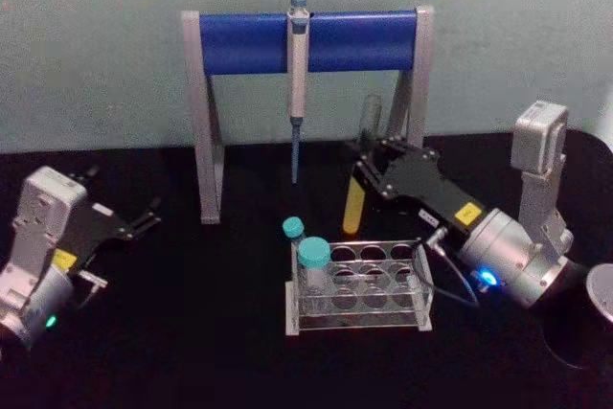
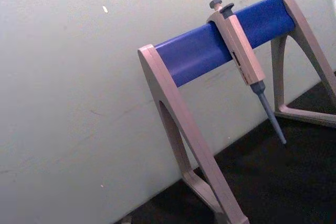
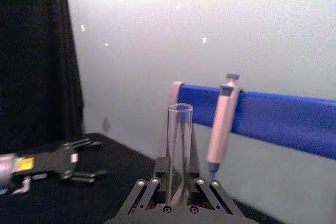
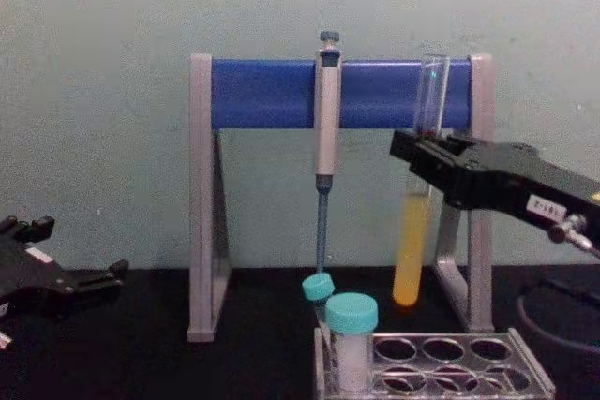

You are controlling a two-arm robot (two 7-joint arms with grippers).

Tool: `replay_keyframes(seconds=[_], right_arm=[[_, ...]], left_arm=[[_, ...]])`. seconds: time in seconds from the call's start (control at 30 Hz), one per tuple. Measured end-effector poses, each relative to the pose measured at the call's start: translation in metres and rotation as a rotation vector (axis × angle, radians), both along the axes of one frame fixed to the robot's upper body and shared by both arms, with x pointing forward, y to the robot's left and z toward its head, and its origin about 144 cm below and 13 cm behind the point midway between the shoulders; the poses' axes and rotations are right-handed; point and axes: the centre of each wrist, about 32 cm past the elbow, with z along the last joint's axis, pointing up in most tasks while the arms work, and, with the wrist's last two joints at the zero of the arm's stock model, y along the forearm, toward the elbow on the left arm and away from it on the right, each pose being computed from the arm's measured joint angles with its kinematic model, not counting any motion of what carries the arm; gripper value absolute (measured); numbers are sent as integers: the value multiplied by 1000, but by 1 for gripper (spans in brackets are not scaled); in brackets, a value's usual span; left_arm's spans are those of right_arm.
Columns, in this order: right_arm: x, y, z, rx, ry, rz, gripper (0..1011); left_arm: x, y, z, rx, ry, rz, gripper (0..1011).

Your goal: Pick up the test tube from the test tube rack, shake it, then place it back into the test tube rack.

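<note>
No writing, number or brand can be read anywhere. The right tool [image 1: 364, 168], to the right of the pipette stand [image 1: 306, 40], carries a small yellow sticker [image 1: 466, 215] on its black body. In the chest view a white label [image 4: 544, 205] on that same body shows dark marks too small to make out. The left tool [image 1: 151, 215], to the left of the stand, bears a yellow patch [image 1: 63, 259]. In the right wrist view a small white tag [image 3: 73, 157] sits on it too. Neither shows any legible character.
</note>
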Motion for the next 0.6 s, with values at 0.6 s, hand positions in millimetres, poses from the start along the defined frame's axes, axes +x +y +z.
replay_keyframes(seconds=[0.6], right_arm=[[4, -7, 0, -13, -28, -109, 229]], left_arm=[[0, 0, 0, 0, 0, 0, 1010]])
